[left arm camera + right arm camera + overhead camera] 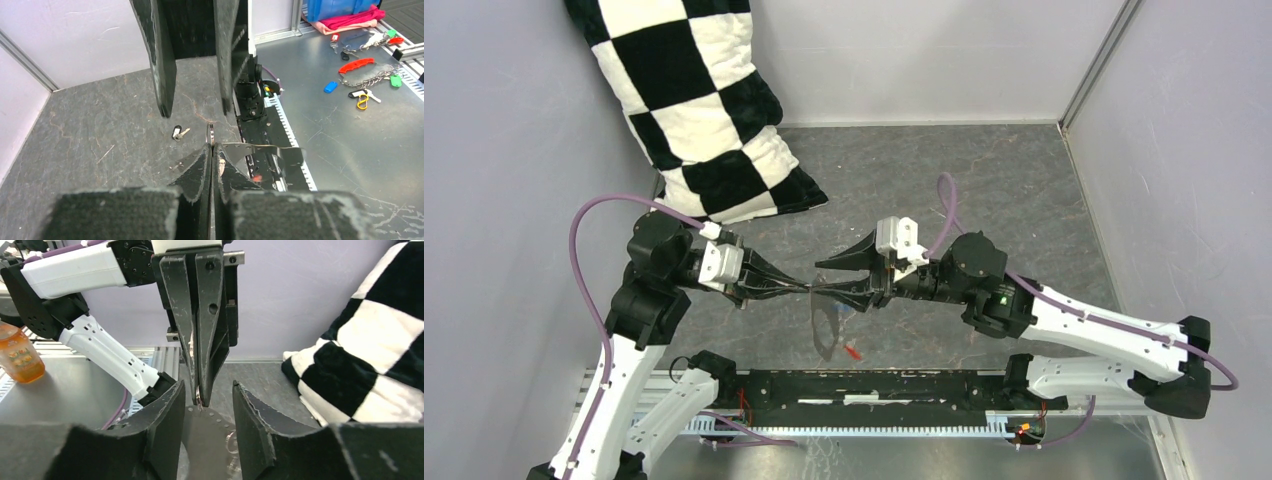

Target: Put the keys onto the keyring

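My left gripper [809, 289] is shut on the keyring [211, 134], a thin metal hoop seen edge-on that pokes out past its tips [212, 148]. In the right wrist view the same shut jaws [202, 399] come down from above with the keyring [198, 396] pinched at their tip. My right gripper [819, 278] faces them tip to tip, open, with nothing between its fingers [167, 425]; the left tips sit just beyond its gap. A red key [852, 350] hangs from the keyring below the grippers. A dark-and-white key [177, 132] lies on the table beneath them.
A black-and-white checked pillow [699, 110] leans against the back left wall. Grey walls close in the dark table [984, 190]. A black rail [874, 385] runs along the near edge. Outside the cell lie more loose keys and tags [360, 85] and an orange bottle [20, 357].
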{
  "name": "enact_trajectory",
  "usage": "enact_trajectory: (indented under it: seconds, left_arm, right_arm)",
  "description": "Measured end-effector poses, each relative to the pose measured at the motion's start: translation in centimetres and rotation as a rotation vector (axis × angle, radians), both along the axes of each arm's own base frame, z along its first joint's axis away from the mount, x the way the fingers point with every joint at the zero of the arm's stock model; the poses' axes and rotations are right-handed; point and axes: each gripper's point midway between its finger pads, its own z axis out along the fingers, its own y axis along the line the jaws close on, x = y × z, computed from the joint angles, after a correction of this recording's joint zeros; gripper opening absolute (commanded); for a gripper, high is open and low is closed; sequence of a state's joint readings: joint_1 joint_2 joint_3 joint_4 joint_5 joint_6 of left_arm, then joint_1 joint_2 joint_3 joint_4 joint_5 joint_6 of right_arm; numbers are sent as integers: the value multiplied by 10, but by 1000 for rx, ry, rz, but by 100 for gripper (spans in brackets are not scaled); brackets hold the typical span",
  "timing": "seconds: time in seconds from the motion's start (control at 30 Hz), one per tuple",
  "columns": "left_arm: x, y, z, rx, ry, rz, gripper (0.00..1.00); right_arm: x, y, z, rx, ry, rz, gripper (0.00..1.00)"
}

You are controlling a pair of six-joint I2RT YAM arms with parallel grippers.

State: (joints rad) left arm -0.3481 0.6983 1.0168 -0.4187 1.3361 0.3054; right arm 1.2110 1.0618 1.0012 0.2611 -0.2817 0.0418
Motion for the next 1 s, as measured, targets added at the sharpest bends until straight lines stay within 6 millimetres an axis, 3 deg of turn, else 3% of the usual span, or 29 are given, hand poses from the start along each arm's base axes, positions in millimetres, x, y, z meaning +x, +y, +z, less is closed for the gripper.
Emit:
enact_trajectory:
  seconds: [0.17,0.43,0.73,1.0]
  left_arm:
    - [2,0,-3,7,3,10,2]
    - [5,0,-5,13,11,25,2]
    - [4,0,-6,15,14,25,2]
    - [4,0,-6,16,17,25,2]
  right_arm:
    - [5,-7,14,-52,-46,-36,37]
    - [7,-5,-15,-217,-48,-31,37]
    - [5,-2,-18,-236,-50,-11,28]
    - [2,1,-17,-207,-45,6,36]
